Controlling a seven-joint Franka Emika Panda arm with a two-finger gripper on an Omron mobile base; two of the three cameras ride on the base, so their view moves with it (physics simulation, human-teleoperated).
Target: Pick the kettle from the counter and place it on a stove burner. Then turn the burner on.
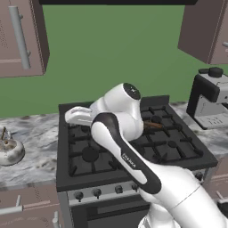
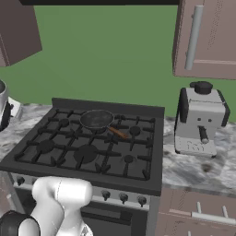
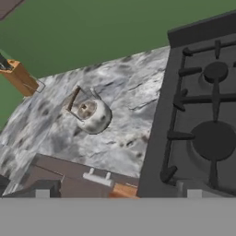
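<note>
Low in the hand view, brown cabinet drawers (image 3: 76, 177) edge the grey-and-white marbled stone counter (image 3: 124, 115); the small rounded silvery-white kettle (image 3: 92, 115) stands on it centre-left, apart from the black gas stove (image 3: 203, 133) at right. The gripper's jaws stand wide open, holding nothing. Farther back, the right base view shows a dark frying pan (image 2: 97, 119) on the grates and a grey coffee machine (image 2: 199, 119) at right.
</note>
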